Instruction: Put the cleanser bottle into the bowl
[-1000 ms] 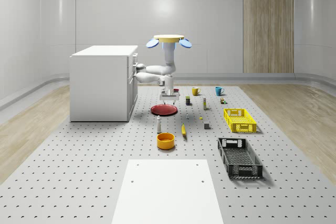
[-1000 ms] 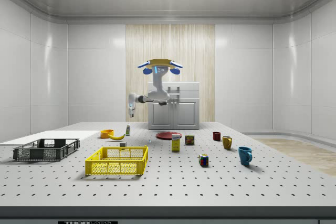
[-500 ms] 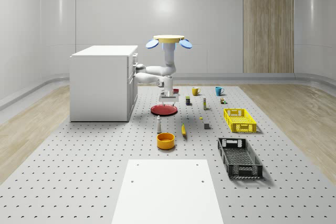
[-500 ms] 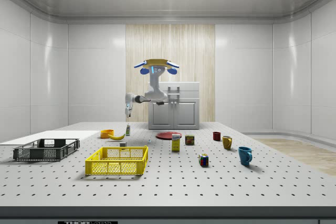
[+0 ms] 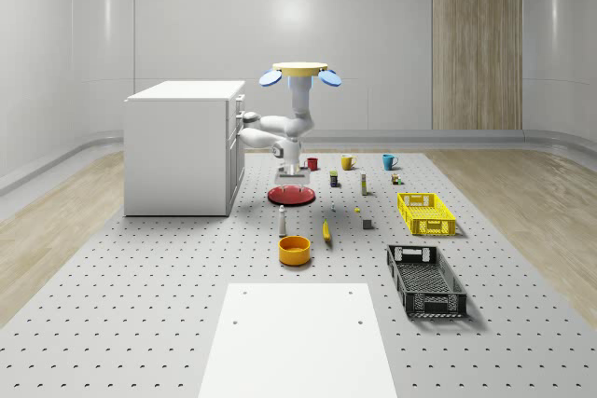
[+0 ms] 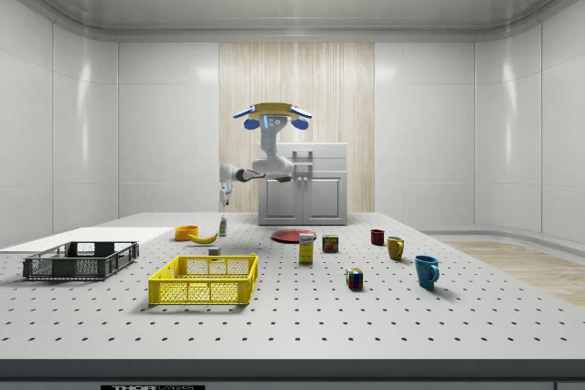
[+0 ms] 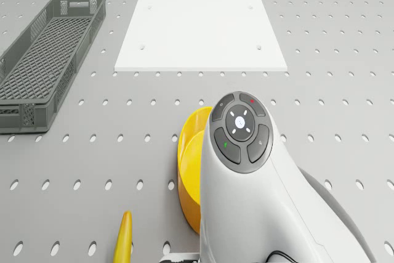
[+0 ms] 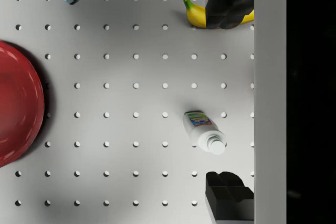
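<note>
- Bottle (image 8: 204, 131) stands upright on the pegboard table (image 5: 140, 305), its white cap toward the wrist camera, between the red plate (image 8: 16, 106) and the banana (image 8: 195, 15), touching neither.
- Bowl (image 5: 294, 249), orange-yellow, sits just nearer the whole-scene camera than the bottle (image 5: 282, 222), close by but apart from it.
- Gripper (image 8: 229, 98) hangs well above the table, fingers (image 8: 229, 195) spread wide and holding nothing; in the wrist view the bottle lies between the two fingers' levels but off the line joining them, toward the plate.
- Drone (image 5: 300, 71) hovers high beside the white cabinet (image 5: 182, 146), roughly over the plate (image 5: 291, 195), with the arm folded down toward the table.
- Step in hand, as judged: the approach, lining up over the bottle before any grasp; nothing of the task is done yet.
- Next move calls for a small sideways shift to centre the bottle between the fingers, then a straight descent and a close around its body below the cap.
- Risk: a narrow, upright bottle may tip if one finger touches first.
</note>
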Tool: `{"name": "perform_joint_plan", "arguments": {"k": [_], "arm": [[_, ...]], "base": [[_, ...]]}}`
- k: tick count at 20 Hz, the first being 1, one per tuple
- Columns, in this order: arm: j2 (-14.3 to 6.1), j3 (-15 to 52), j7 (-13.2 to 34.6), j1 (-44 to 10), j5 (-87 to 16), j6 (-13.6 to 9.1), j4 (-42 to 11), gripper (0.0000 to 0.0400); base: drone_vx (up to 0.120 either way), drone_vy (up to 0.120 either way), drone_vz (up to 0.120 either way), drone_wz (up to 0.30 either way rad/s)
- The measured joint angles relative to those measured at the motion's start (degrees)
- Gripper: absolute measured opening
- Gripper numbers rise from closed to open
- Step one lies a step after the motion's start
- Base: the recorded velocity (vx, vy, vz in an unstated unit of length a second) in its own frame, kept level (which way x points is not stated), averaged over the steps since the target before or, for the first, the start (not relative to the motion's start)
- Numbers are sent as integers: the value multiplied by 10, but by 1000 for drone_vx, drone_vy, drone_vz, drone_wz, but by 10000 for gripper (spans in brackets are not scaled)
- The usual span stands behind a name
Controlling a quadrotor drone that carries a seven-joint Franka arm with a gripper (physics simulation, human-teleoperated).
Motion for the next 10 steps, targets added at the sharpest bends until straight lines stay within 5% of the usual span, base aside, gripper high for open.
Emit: {"name": "perform_joint_plan", "arguments": {"k": [10], "arm": [[-2,-65,-50,6,-57,40,54,400]], "base": [[0,0,0,0]]}}
